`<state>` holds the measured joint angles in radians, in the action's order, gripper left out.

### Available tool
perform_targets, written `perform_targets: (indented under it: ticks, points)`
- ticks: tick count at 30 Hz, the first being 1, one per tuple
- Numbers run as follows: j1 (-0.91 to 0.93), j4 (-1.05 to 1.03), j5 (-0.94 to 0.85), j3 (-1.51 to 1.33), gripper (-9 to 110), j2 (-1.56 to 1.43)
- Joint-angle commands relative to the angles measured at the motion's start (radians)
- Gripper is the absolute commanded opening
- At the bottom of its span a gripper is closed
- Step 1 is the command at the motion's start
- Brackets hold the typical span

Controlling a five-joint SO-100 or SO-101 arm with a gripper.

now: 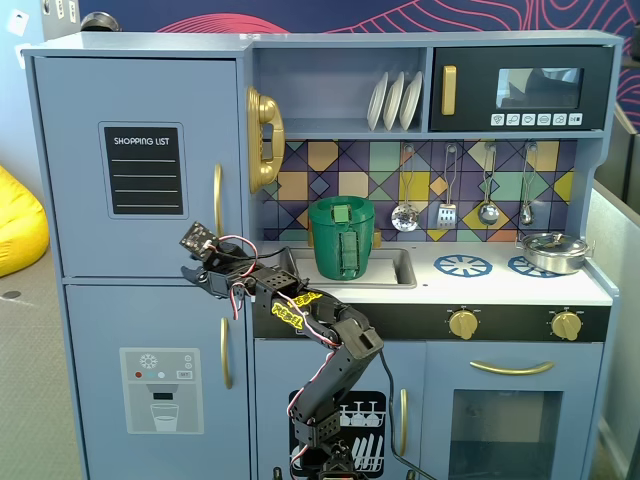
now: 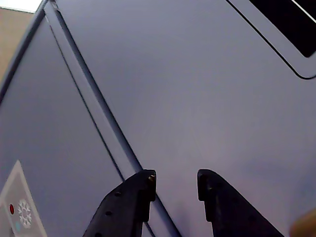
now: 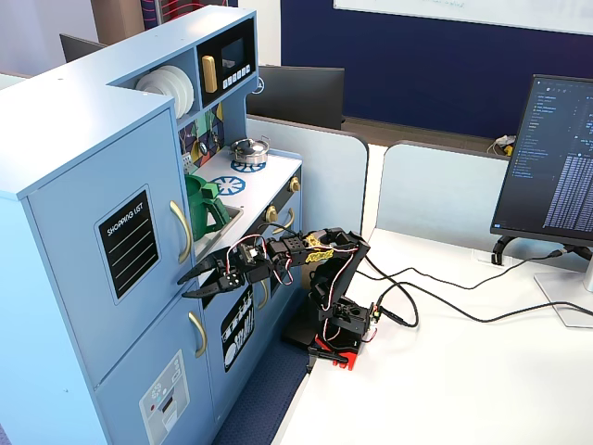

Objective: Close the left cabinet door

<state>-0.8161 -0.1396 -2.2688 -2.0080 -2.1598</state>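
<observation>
The end effector (image 3: 192, 283) hangs with its two fingers (image 2: 129, 202) spread apart and nothing between them, just in front of the left cabinet door (image 1: 140, 150), low near its bottom edge. In a fixed view the fingertips sit just beside that door's gold handle (image 3: 182, 232). The door lies flush with the play kitchen's front, its "SHOPPING LIST" label (image 1: 146, 170) facing out. Below it is the ice-dispenser door (image 1: 160, 390). The arm's base (image 3: 338, 329) stands on the white desk (image 3: 463, 371).
</observation>
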Motion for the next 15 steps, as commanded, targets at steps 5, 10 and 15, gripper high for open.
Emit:
perform_targets:
  ticks: [5, 10, 15]
  points:
    - [0.008, -0.034, 0.077, -0.021, 0, -0.084]
    - [-0.060, -0.295, 0.133, -0.120, 0, -0.290]
    - [0.077, -0.512, 0.219, -0.311, 0, -0.543]
